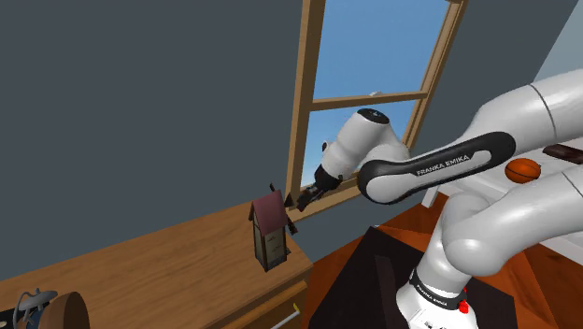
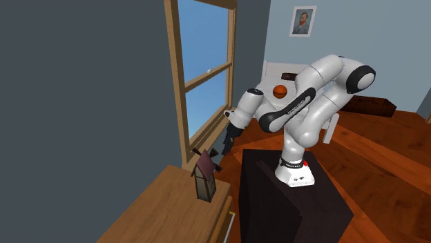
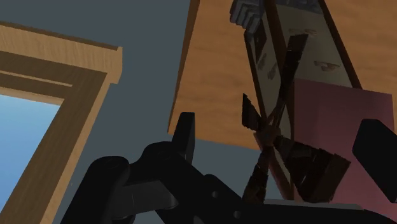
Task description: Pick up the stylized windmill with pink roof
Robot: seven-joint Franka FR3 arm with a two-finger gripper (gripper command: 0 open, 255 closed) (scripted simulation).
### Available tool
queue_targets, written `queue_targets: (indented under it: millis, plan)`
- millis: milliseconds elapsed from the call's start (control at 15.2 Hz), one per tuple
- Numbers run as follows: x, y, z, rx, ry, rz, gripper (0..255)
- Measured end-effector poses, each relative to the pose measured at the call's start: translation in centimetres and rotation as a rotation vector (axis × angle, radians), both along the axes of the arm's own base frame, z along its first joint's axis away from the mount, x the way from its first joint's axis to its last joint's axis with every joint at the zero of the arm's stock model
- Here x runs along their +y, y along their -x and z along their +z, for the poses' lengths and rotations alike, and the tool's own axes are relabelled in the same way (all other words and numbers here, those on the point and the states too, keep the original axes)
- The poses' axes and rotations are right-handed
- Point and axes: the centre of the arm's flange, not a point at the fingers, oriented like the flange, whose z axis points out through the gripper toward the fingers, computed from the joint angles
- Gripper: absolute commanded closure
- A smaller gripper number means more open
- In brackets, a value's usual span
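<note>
The windmill (image 1: 268,234) stands upright near the window end of a wooden tabletop (image 1: 168,266). It has a tan body, a dull pink-maroon roof and dark crossed blades. In the second exterior view the windmill (image 2: 205,178) sits below and left of my gripper (image 2: 219,148). My black gripper (image 1: 308,194) hovers just beside the roof and blades, on the window side. Through the wrist camera the fingers (image 3: 184,137) stand wide apart, and the pink roof (image 3: 337,118) and blades (image 3: 273,127) lie between them, unclasped. My gripper (image 3: 280,143) is open.
A wooden window frame (image 1: 304,103) rises right behind the gripper against a grey wall. The black stand (image 2: 290,200) sits beside the table's end. An orange ball (image 1: 523,169) rests on white furniture behind the arm. A brown round object (image 1: 61,313) sits at the table's far end.
</note>
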Motion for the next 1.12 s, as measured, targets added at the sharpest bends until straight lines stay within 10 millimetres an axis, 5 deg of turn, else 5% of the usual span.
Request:
queue_targets:
  millis: [396,924,990,1122]
  plan:
    - [2.9,-1.6,-6.8,-0.042,-0.033,-0.023,0]
    - [3.2,-1.7,-10.8,-0.048,-0.04,-0.025,0]
    - [3.2,-1.7,-10.9,-0.048,-0.04,-0.025,255]
    - [3.2,-1.6,-11.0,-0.048,-0.04,-0.025,255]
